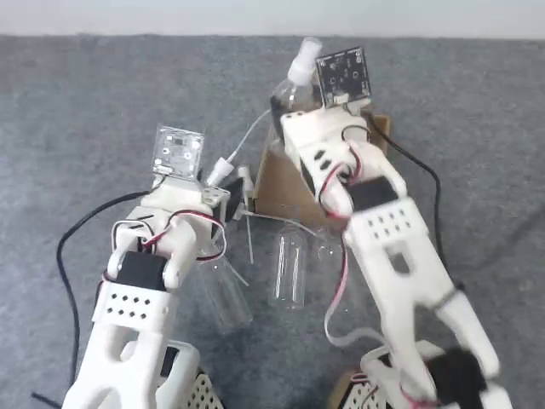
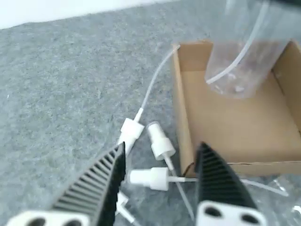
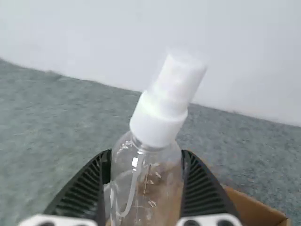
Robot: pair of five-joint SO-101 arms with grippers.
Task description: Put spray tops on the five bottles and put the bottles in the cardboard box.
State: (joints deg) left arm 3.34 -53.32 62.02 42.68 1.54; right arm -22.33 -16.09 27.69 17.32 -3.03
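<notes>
While the right claw clamps a bottle over the box, the left claw gapes.

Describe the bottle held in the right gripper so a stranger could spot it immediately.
Find the cardboard box at the middle of the grey carpet. Over it, the right gripper holds a clear bottle. Unlike the bottles lying flat on the carpet, it is lifted and already carries a white spray top.
</notes>
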